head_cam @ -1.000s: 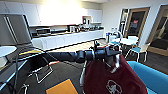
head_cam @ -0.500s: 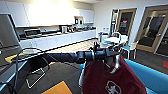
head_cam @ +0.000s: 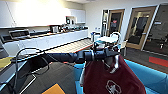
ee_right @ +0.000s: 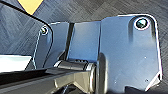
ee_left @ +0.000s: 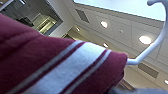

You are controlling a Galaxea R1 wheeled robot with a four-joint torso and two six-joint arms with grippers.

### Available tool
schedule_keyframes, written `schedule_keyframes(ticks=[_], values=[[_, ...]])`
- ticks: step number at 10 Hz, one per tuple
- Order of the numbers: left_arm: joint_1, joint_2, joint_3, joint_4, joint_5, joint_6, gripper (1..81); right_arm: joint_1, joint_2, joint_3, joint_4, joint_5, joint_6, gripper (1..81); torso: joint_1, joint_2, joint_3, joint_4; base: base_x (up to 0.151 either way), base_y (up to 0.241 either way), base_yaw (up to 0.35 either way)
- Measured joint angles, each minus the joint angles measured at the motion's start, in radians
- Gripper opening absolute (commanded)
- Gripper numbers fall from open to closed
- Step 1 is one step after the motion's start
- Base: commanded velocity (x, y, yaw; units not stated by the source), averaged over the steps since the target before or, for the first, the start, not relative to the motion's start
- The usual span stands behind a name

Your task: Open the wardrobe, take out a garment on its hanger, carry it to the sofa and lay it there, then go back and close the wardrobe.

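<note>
We have the garment (head_cam: 112,77) out, hanging on its hanger (ee_left: 147,47) from our left gripper (head_cam: 110,53), jaws clamped on it, above the near sofa (head_cam: 155,77); laying it down remains.

Red garment (head_cam: 112,77) seemingly above blue sofa (head_cam: 152,77)

The jacket (head_cam: 112,80) hung from the outstretched left arm (head_cam: 67,57) and blocked the low middle ahead. Behind it the blue sofa (head_cam: 152,77) spread to the right. Dark floor (head_cam: 55,75) lay open on the left, up to the long counter (head_cam: 45,41). A white chair (head_cam: 117,40) stood beyond the arm, before the doors (head_cam: 140,27).
</note>
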Motion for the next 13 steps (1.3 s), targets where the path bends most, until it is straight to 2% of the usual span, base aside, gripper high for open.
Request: schedule_keyframes(ticks=[6, 10, 13], values=[[0.019, -0.013, 0.003, 0.003, -0.01, -0.001, 1.0, 0.004, 0.003, 0.0, 0.002, 0.001, 0.0, 81.1, 0.0, 0.0, 0.0, 0.0, 0.0, 0.0, -0.035], [0.032, -0.008, 0.005, 0.041, 0.014, 0.0, 1.0, 0.006, 0.006, 0.0, 0.002, 0.0, 0.0, 81.1, 0.0, 0.0, 0.0, 0.0, 0.0, 0.0, 0.0], [0.03, 0.009, 0.034, 0.076, 0.157, -0.001, 1.0, 0.006, 0.006, 0.0, 0.002, 0.0, 0.0, 81.1, 0.0, 0.0, -0.002, 0.0, 0.0, 0.0, 0.0]])
